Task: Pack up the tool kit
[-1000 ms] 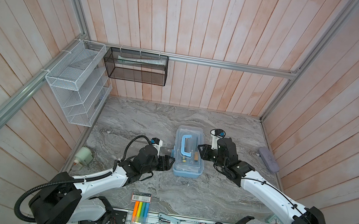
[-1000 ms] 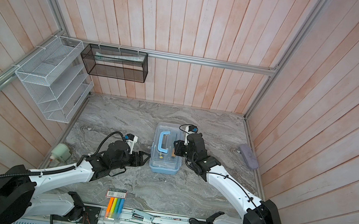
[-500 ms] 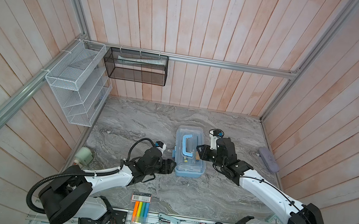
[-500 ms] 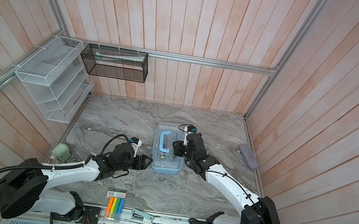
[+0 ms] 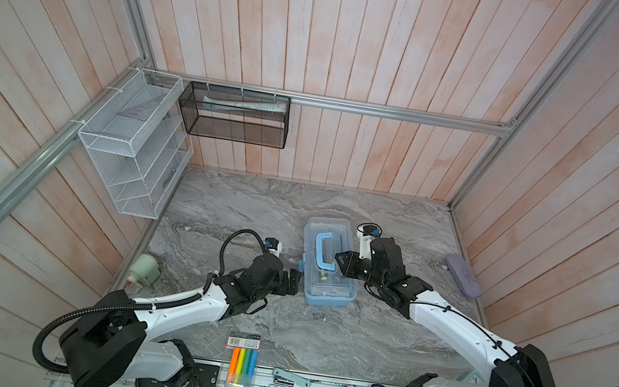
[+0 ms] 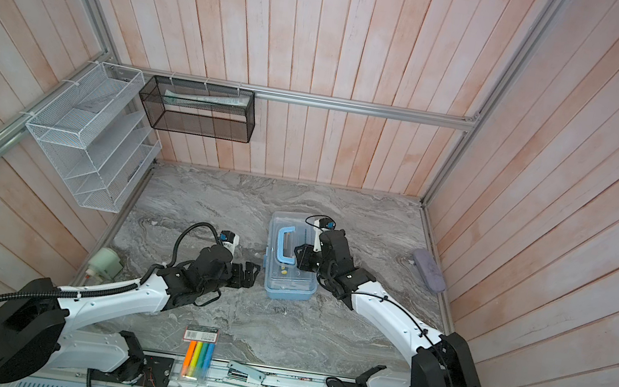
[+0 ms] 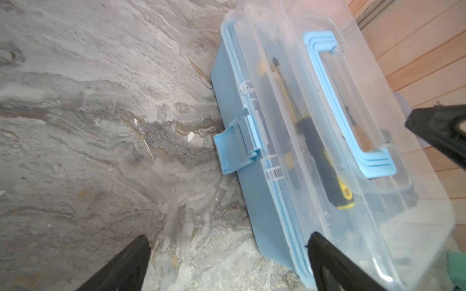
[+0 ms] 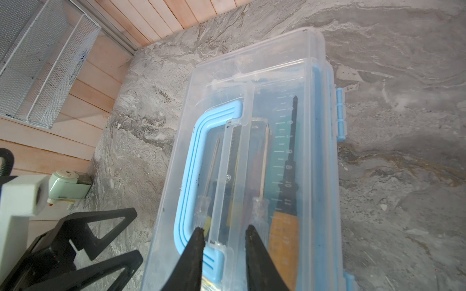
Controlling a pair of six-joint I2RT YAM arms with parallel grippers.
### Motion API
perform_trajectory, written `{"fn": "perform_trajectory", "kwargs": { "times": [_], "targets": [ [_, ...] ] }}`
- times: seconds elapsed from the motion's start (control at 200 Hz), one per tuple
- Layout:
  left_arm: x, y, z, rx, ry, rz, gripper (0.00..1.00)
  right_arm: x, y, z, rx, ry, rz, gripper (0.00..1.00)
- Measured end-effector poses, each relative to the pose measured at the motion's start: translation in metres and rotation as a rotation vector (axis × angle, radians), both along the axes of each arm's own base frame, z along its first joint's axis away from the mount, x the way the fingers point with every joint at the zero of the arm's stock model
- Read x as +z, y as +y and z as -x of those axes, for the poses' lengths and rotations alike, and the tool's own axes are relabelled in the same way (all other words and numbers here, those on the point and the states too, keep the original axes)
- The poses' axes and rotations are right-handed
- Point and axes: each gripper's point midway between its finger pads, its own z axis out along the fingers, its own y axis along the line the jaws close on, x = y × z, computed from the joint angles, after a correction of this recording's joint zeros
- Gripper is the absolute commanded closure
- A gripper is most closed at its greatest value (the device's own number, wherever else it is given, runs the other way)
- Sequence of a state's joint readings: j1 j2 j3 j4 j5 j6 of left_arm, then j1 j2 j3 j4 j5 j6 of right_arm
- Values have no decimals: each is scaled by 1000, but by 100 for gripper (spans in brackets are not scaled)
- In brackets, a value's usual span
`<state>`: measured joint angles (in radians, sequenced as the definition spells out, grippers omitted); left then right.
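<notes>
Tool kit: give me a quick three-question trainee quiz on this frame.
1. True or false: the tool kit's clear lid is down on the box.
2. The blue latch facing the left end effector is: A) snapped flat, B) sticking outward.
3. Which end effector has its jaws wide apart?
Key: 1 true; 2 B; 3 left.

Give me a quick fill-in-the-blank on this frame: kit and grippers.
1. The tool kit has a ____ handle lying flat on top.
2. The left gripper sits beside the kit, jaws ____.
3. Inside, a screwdriver has a black and ____ grip.
4. The right gripper hangs over the kit's clear ____.
Missing words: blue; open; yellow; lid.
</notes>
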<state>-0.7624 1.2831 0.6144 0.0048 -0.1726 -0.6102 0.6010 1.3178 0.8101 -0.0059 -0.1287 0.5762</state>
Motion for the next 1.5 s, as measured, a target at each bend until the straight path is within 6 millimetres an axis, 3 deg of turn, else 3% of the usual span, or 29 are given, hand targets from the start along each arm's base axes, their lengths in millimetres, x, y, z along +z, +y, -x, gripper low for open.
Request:
{"fn": "perform_trajectory", "kwargs": {
  "times": [0.175, 0.295, 0.36, 0.59, 0.925, 1.5],
  "targets": [
    [-2, 6, -16, 18, -37, -23, 0, 2, 1, -1, 1, -8, -6, 73],
    [-28, 43, -44, 108, 87, 51, 0, 1, 1, -2, 0, -7, -5, 73],
    [-39, 57, -48, 143, 115, 60, 0, 0, 2, -2, 1, -6, -5, 73],
    [-45, 23, -22, 11, 95, -15, 0, -2, 3, -4, 1, -7, -6, 73],
    [-68, 24, -8, -25, -43, -201, 3, -8, 5, -7, 1, -3, -2, 73],
    [-76, 1, -27, -81, -202, -210, 4, -8, 3, -13, -11, -11, -10, 73]
  ]
}}
